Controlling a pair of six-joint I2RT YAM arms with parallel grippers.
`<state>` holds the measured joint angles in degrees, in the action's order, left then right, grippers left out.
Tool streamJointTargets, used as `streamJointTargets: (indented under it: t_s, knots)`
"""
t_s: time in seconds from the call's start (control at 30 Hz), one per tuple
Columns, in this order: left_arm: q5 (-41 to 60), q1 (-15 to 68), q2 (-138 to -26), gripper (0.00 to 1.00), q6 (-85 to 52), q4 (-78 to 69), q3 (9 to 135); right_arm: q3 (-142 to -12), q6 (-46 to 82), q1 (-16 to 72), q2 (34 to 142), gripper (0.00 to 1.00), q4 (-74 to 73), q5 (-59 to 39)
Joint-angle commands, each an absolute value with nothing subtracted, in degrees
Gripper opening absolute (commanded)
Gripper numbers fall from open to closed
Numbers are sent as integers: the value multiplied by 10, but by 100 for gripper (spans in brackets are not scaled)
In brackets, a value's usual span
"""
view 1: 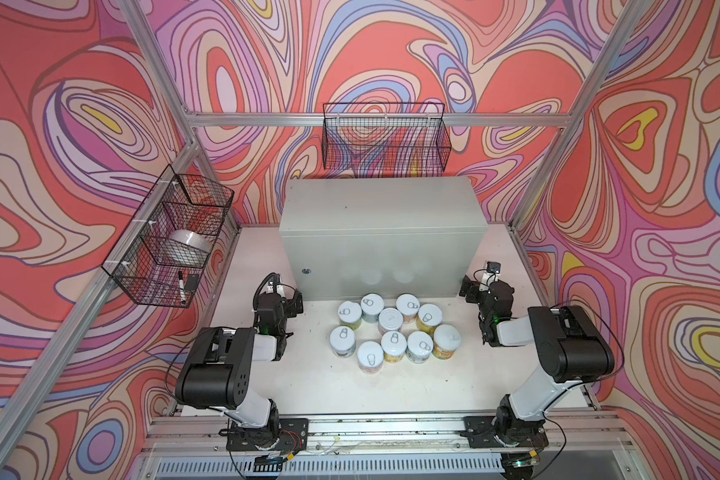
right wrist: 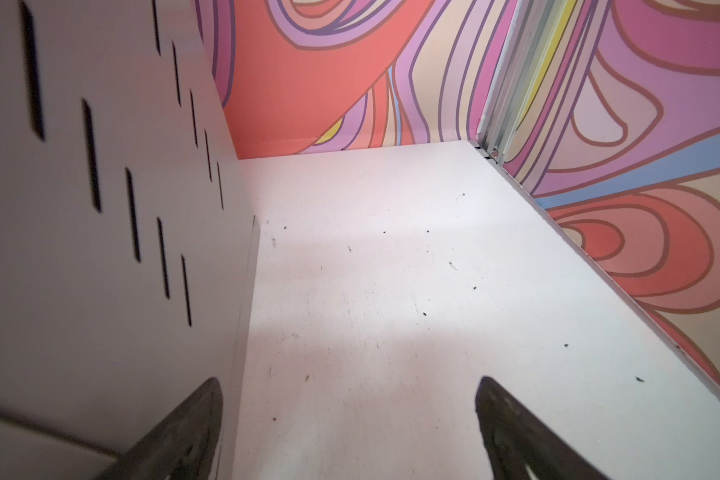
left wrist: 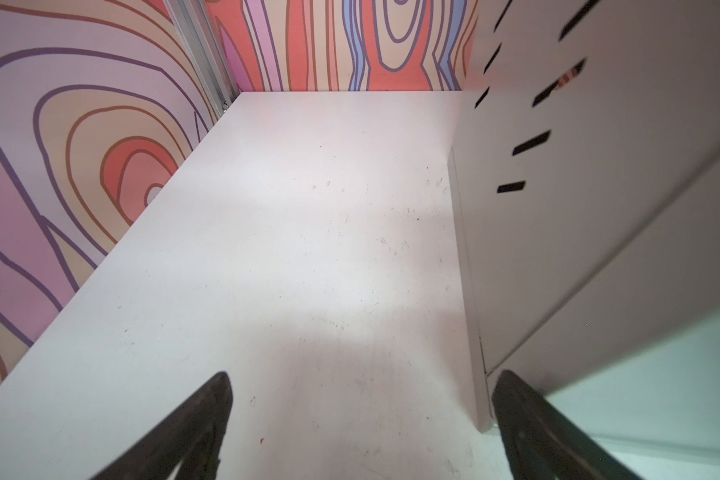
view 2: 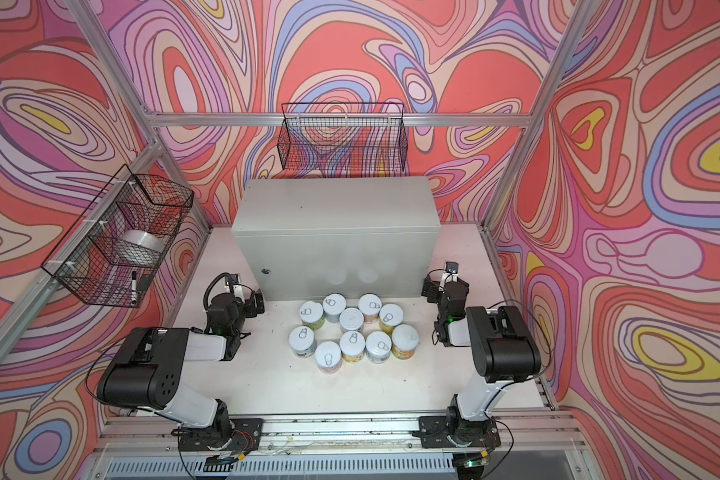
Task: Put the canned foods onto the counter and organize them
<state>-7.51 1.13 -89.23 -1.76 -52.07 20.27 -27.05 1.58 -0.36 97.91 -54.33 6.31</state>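
Both grippers spread wide, empty: left gripper (left wrist: pixel 362 374), right gripper (right wrist: pixel 348 379), each beside one end of pale grey box-shaped metal cabinet (view 1: pixel 383 208). Ten short cylindrical cans (view 1: pixel 390 321), silver lids, pastel labels: upright cluster on white matte tabletop (view 1: pixel 308 386), just before cabinet; its flat top bare. Seemingly no can placed yet. Next move needs reach to outer can, firm grasp on smooth curved wall.

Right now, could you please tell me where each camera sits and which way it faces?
Top views: high up front, looking down on cans before counter; left arm, right arm show.
Left wrist: faces table beside counter's slotted side; open left end effector shows.
Right wrist: mirrors it; open right end effector shows.
Shared: counter.
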Motion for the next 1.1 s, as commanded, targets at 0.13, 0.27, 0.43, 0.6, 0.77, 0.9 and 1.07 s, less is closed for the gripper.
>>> streamJointTargets:
  t_s: [0.13,0.27,0.43,0.6,0.77,0.9,1.07]
  knots:
    - [-73,10,-882,100,-21,-516,211,-270,10,4,982,98,-544,33]
    - [-72,10,-882,100,-21,-518,210,-271,10,4,982,99,-544,32]
    - [-74,11,-882,100,-20,-520,209,-272,10,4,981,98,-544,33]
    - [-106,31,-854,100,-5,-488,218,-273,12,2,982,98,-539,29]
    - [-156,34,-765,100,-19,-372,244,-271,8,-3,978,98,-543,20]
    - [-179,37,-695,100,-52,-387,215,-279,-2,0,967,98,-521,3]
    - [-267,41,-630,100,-163,-171,284,-367,3,3,867,98,-310,49]
